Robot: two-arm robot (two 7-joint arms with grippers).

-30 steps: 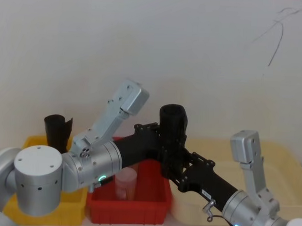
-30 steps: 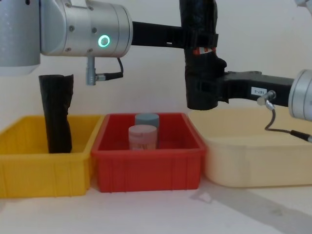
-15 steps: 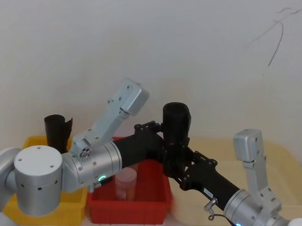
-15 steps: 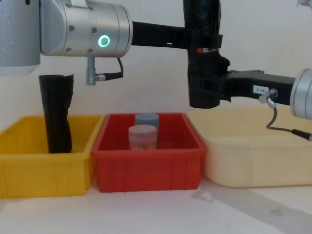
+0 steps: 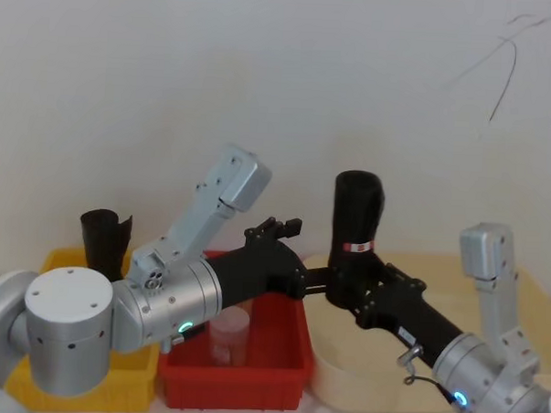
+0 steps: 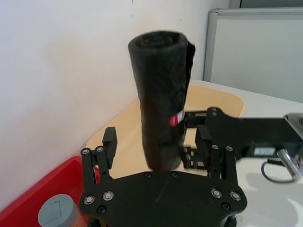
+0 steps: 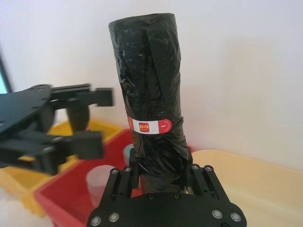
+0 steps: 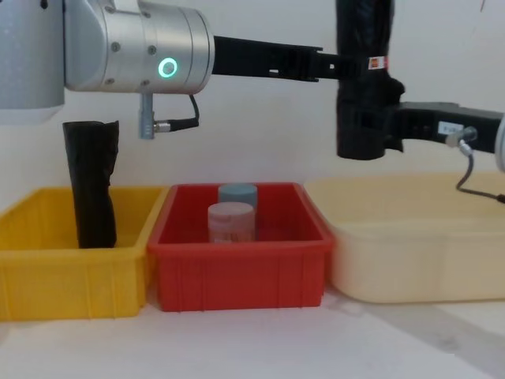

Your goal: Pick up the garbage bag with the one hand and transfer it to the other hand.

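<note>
The garbage bag (image 5: 357,215) is a tall black roll with a red-and-white label band (image 7: 151,126), held upright in the air over the near end of the beige tub. My right gripper (image 5: 350,285) is shut on its lower part, below the label, as the right wrist view shows (image 7: 158,172). My left gripper (image 5: 308,252) stands open just left of the roll, its fingers (image 7: 83,92) spread and off the plastic. In the chest view the garbage bag (image 8: 363,95) hangs high at the right, with the left gripper (image 8: 330,67) reaching up to it.
A second black roll (image 8: 91,185) without a label stands in the yellow bin (image 8: 47,272). Two jars (image 8: 232,221) sit in the red bin (image 8: 237,276) below my left arm. The beige tub (image 8: 410,253) lies at the right. A white wall is close behind.
My left gripper has opened and let go of the garbage bag. My right gripper has carried the roll to the right, away from the left fingers and over the beige tub.
</note>
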